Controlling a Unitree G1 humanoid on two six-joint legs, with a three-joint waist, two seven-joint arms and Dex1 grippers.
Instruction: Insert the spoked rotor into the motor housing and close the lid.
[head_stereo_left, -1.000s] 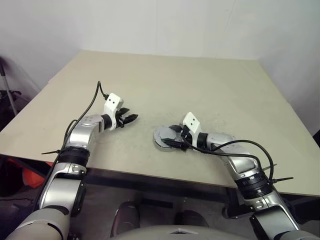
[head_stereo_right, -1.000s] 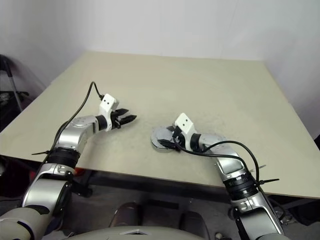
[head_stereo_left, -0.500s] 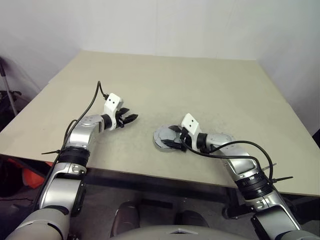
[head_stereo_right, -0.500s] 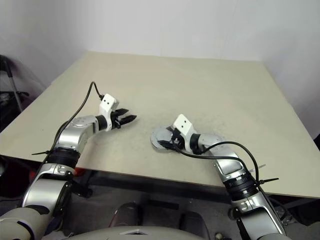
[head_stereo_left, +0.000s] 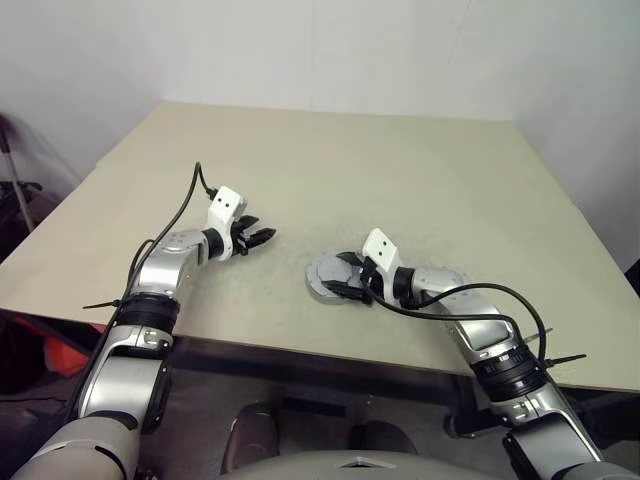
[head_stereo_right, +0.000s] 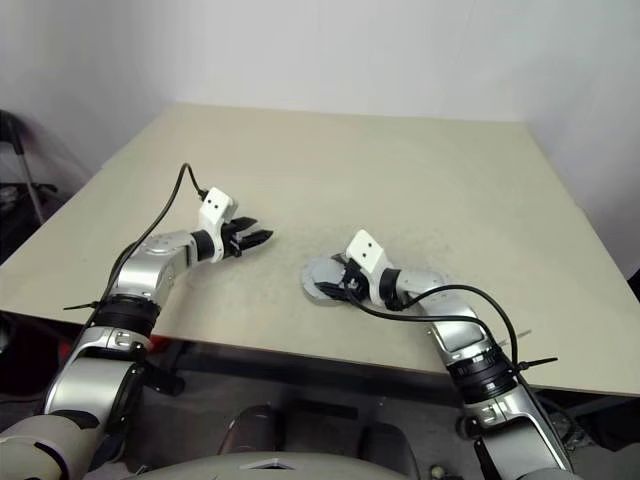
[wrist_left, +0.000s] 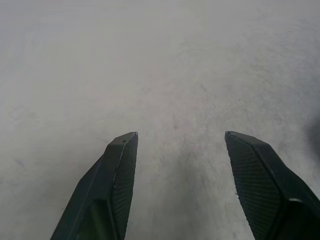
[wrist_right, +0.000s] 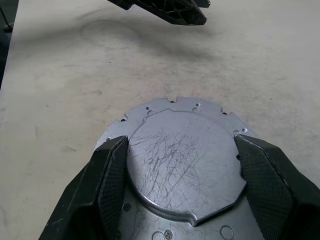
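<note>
- The beige worktop (head_stereo_left: 420, 170) fills most of the head views.
- The lid (wrist_right: 185, 160), a scratched grey disc with a notched edge, lies flat at lower centre of the frame. It appears to cover the motor housing; I cannot see the spoked rotor.
- The right gripper (head_stereo_left: 338, 276) straddles the lid, its jaws spread to either side of the raised centre plate, gripping it.
- The left gripper (head_stereo_left: 262, 237) hovers at centre left, jaws apart and empty.
- To seat the lid well, I would press evenly and keep it level.
- No readable writing or brand.
</note>
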